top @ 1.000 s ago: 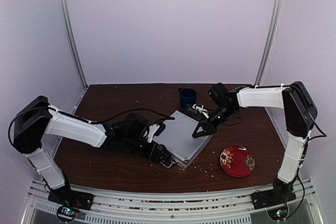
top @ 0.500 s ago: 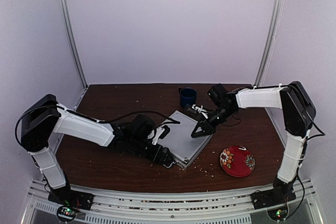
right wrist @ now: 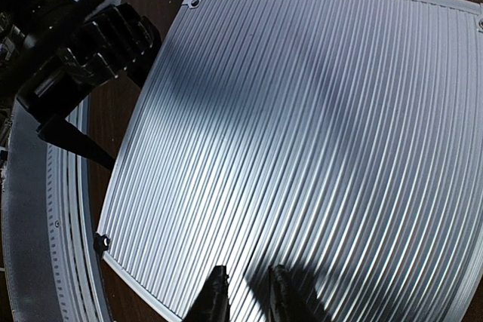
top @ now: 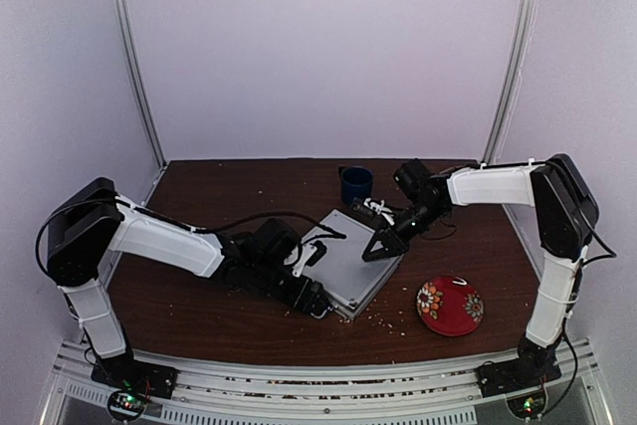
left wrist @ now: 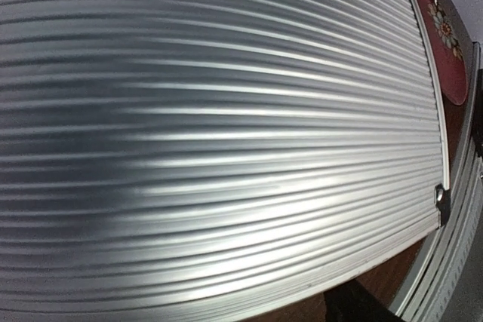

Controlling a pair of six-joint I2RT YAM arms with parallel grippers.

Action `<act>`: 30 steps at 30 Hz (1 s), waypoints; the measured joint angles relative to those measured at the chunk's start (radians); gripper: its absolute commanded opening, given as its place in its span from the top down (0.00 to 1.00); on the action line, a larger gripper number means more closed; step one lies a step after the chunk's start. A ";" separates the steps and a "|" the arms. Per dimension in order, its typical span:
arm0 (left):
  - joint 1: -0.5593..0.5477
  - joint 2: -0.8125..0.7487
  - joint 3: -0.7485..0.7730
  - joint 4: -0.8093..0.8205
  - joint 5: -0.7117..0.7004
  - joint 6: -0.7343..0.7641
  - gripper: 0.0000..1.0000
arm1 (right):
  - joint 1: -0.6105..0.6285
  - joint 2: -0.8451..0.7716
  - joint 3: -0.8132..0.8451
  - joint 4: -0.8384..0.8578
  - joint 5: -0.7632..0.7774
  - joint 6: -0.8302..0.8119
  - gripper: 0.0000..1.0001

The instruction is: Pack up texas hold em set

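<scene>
Right gripper (right wrist: pixel 245 301) — slightly open, holding nothing — rests its tips on the shut silver briefcase (top: pixel 348 256) at centre frame; left gripper (top: pixel 314 301) sits at the lower-left edge — grip unclear.

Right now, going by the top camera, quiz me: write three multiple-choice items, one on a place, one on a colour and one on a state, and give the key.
1. Where is the red floral bowl relative to the silver briefcase?
A. on its lid
B. right of it, towards the front
C. directly behind it

2. What colour is the mug?
A. white
B. yellow
C. dark blue

3. How does the briefcase lie?
A. closed, lid down flat
B. lid raised upright
C. in two separate halves

Key:
1 B: the bowl lies apart from the case, at front right.
2 C: the mug behind the case is dark blue.
3 A: the top view shows one flat slab, and both wrist views show its ribbed lid lying flat.
</scene>
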 measured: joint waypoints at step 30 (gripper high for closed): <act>-0.003 -0.026 0.027 -0.090 0.022 0.008 0.39 | 0.000 0.000 0.000 0.000 -0.001 -0.004 0.80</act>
